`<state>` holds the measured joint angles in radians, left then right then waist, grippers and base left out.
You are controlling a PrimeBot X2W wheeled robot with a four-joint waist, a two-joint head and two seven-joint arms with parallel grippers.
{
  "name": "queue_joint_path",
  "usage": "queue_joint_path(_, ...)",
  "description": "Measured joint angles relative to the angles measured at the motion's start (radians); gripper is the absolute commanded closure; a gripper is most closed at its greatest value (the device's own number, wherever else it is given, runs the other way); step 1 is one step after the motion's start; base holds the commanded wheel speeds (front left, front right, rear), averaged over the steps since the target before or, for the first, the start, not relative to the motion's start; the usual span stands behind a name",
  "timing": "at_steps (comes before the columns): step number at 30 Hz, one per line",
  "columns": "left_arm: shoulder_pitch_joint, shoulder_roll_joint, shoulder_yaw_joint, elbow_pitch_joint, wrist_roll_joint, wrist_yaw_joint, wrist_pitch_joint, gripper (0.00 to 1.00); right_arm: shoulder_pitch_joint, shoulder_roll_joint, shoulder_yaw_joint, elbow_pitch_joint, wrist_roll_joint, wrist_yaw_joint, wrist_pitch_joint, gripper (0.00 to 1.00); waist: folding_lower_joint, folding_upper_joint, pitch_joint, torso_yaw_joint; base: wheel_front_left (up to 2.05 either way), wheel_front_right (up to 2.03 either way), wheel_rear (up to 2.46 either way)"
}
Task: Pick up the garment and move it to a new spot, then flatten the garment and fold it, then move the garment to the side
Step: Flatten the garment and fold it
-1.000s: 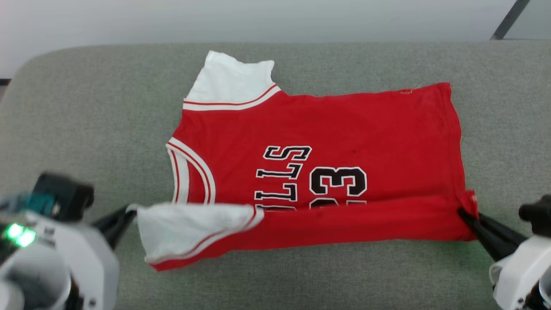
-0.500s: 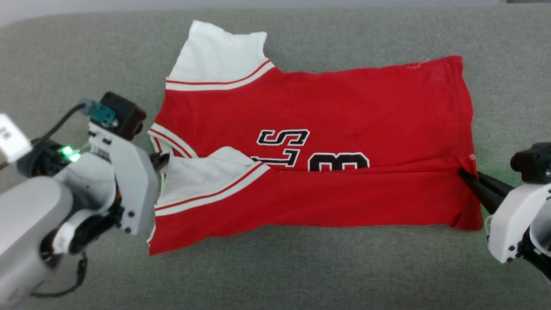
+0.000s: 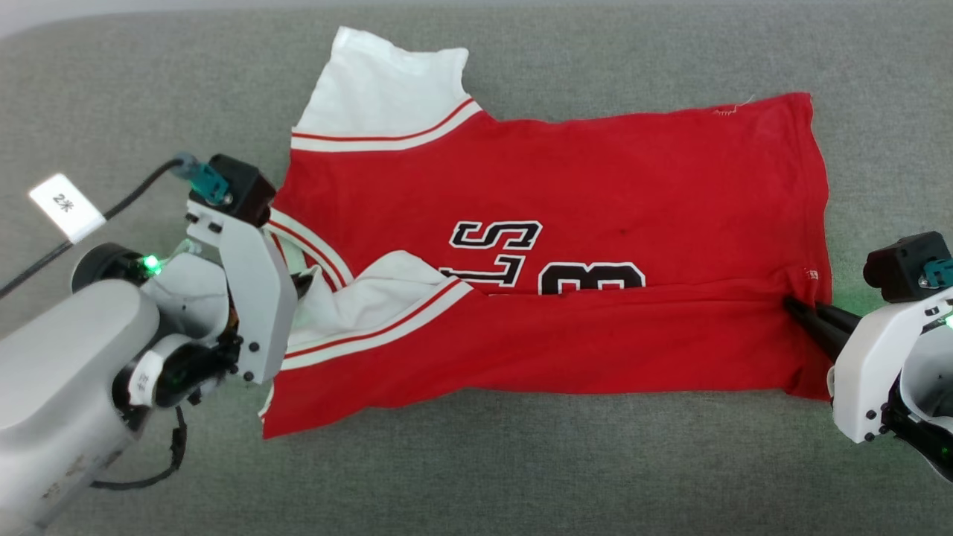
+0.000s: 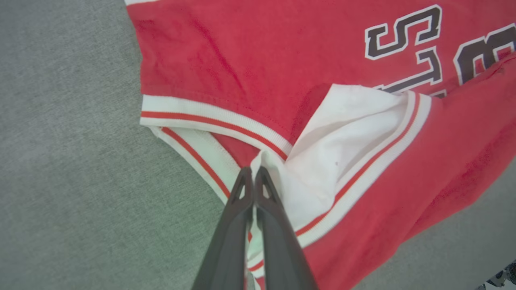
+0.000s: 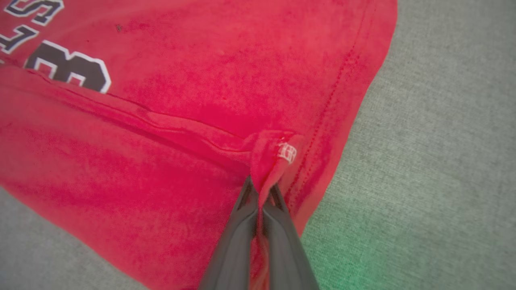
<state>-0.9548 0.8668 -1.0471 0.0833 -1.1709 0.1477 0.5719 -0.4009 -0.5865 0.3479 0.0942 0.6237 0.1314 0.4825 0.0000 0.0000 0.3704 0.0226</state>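
Pinching the garment [image 3: 595,171] with left gripper [image 4: 253,172] and right gripper [image 5: 262,188] squeezed tight, we fold its edge over the lettering [image 3: 495,249].

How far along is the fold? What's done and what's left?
Done: the garment lies spread flat on the grey surface. In hand: the first fold. The near side is laid over the lower lettering, with the left tool shut on the white sleeve and the right tool shut on the hem corner. Left: release, further folds, then moving it aside.
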Motion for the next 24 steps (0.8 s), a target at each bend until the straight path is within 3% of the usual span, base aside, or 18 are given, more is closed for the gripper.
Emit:
queue_joint_path(1,-0.001,-0.003,0.000,0.005,0.000,0.001,0.004,0.62,-0.002,-0.002,0.007,0.001,0.000,0.000,0.003,0.81,0.0000,0.0000,-0.004,0.001,0.00,0.00,0.00)
queue_joint_path(2,-0.001,-0.007,0.004,0.007,-0.004,0.002,-0.002,0.23,-0.004,-0.004,0.013,0.002,-0.001,0.000,0.004,0.63,0.0000,0.0000,-0.008,0.003,0.00,0.00,0.00)
queue_joint_path(3,-0.001,-0.013,0.011,0.010,-0.012,0.002,-0.007,0.00,-0.006,-0.006,0.016,0.005,-0.004,0.000,0.006,0.48,0.0000,0.0000,-0.013,0.004,0.00,0.00,0.00)
queue_joint_path(4,-0.001,-0.017,0.014,0.013,-0.017,0.008,-0.008,0.00,-0.006,-0.007,0.016,0.010,-0.004,0.000,0.007,0.16,0.0000,0.0000,-0.018,0.006,0.00,0.00,0.00)
queue_joint_path(5,-0.001,-0.021,0.014,0.016,-0.020,0.011,-0.008,0.00,-0.007,-0.006,0.019,0.017,-0.003,0.000,0.010,0.00,0.0001,0.0000,-0.024,0.008,0.00,0.00,0.00)
queue_joint_path(14,0.013,-0.029,0.025,-0.015,-0.042,0.047,-0.013,0.00,-0.016,-0.001,0.025,0.027,0.001,0.000,0.008,0.00,0.0000,0.0000,-0.092,0.024,0.00,0.00,0.00)
queue_joint_path(24,0.070,0.002,0.024,-0.098,-0.144,0.162,0.100,0.00,0.013,0.040,-0.041,-0.003,-0.007,0.000,-0.005,0.00,0.0000,0.0000,-0.174,0.023,0.00,0.00,0.00)
